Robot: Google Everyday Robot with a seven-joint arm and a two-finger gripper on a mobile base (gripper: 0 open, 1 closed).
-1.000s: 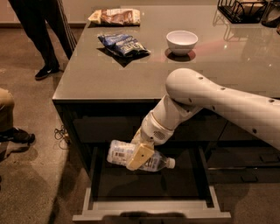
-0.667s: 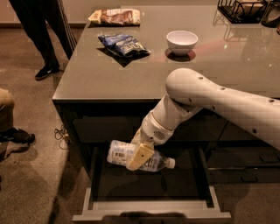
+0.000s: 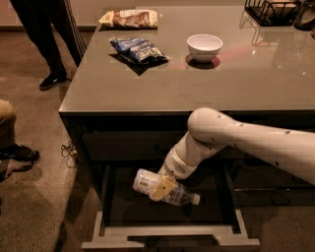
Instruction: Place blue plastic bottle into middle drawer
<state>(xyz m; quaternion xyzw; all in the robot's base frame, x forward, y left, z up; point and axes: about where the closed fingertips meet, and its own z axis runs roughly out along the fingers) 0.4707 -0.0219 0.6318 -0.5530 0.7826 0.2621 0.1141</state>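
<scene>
The blue plastic bottle [image 3: 147, 183] is clear with a white cap at its right end [image 3: 195, 199]. It lies tilted, cap end lower, inside the open middle drawer [image 3: 172, 236], which has a dark inside and a lighter grey front panel. My gripper [image 3: 162, 187] reaches down from the white arm [image 3: 231, 138] and is shut on the bottle around its middle, with a tan finger [image 3: 161, 188] across it. The bottle hangs just above the drawer floor; whether it touches the floor I cannot tell.
The grey counter top [image 3: 187, 83] holds a blue snack bag [image 3: 139, 49], a tan snack bag [image 3: 130, 18], a white bowl [image 3: 204, 47] and a black wire rack [image 3: 275, 11]. A person's legs [image 3: 47, 39] stand at the left, and another person's foot [image 3: 19, 153] is near.
</scene>
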